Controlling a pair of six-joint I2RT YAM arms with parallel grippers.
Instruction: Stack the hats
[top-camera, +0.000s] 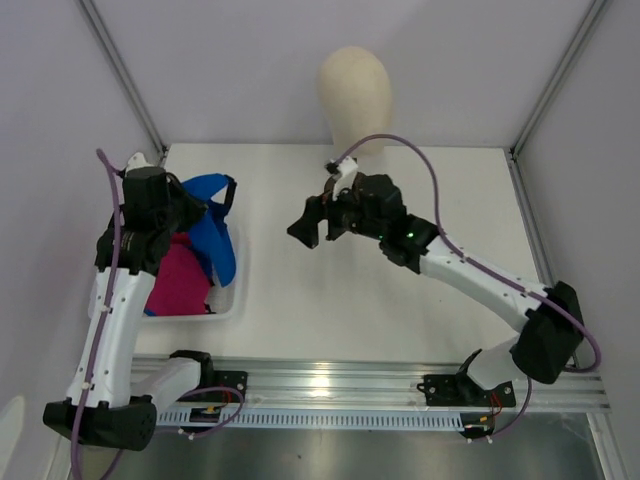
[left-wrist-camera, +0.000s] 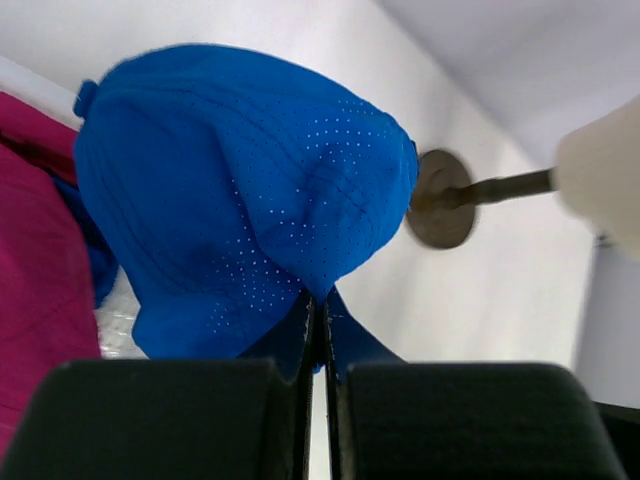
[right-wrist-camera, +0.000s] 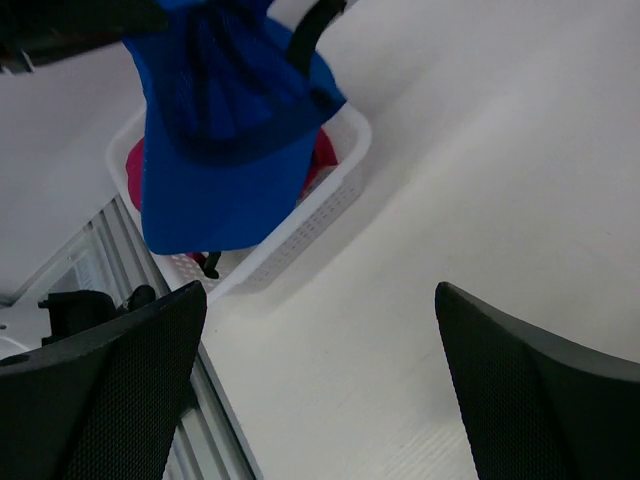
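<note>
Blue hat (left-wrist-camera: 250, 200) pinched in left hand (left-wrist-camera: 320, 365), brim hanging down

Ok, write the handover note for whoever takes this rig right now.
The left gripper is shut on the blue cap, which hangs over the white basket.
The right gripper is open and empty, above the table.
The pink cap lies in the basket, under the blue one.
Done: blue cap gripped; nothing stacked yet.
Left: probably set the blue cap on the table, fetch the pink cap, stack them.
</note>
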